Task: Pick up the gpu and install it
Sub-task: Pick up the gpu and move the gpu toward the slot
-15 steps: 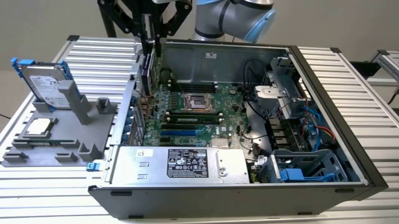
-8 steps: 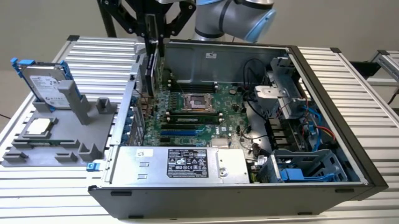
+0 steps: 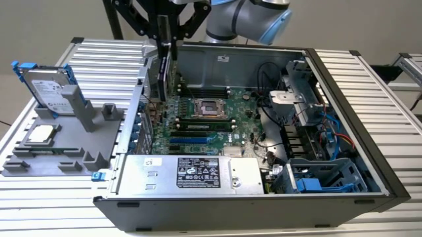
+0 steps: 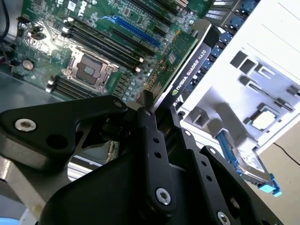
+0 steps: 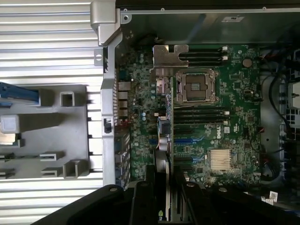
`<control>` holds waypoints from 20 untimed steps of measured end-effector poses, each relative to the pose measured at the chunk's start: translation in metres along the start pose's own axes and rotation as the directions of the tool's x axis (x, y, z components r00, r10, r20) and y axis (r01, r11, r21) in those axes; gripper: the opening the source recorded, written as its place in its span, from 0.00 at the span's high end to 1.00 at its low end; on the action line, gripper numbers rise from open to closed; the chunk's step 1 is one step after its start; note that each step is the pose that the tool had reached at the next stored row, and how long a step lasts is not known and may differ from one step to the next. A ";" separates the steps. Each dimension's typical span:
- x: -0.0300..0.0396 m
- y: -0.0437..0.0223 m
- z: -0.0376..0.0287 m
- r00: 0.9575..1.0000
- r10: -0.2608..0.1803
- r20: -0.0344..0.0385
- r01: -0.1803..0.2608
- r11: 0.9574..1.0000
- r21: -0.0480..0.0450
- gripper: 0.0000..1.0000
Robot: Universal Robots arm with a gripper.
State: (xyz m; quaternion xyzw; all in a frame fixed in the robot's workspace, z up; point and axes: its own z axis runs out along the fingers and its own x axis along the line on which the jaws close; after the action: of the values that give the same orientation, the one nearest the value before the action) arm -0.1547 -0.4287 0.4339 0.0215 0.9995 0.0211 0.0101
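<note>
White lettering is being carried on the gpu's (image 4: pixel 189 71) black edge, white print on the motherboard (image 5: pixel 239 91), and printed labels on the power supply (image 3: pixel 197 174) and hard drive (image 3: pixel 47 92).

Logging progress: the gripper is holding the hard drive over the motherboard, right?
No. The gripper holds the gpu over the motherboard; the exterior view shows the hard drive standing in the grey holder.
</note>
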 end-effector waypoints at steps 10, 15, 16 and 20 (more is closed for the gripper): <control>-0.0067 0.0003 0.0001 1.000 0.000 0.000 0.000 1.000 0.000 1.00; -0.0101 0.0004 0.0002 1.000 0.000 0.000 0.000 1.000 0.001 1.00; -0.0107 0.0005 0.0002 1.000 0.000 0.000 0.000 1.000 0.001 1.00; -0.0133 0.0006 0.0003 1.000 0.000 0.000 0.000 1.000 0.001 1.00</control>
State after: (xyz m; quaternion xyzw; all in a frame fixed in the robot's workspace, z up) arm -0.1413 -0.4287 0.4339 0.0215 0.9995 0.0208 0.0101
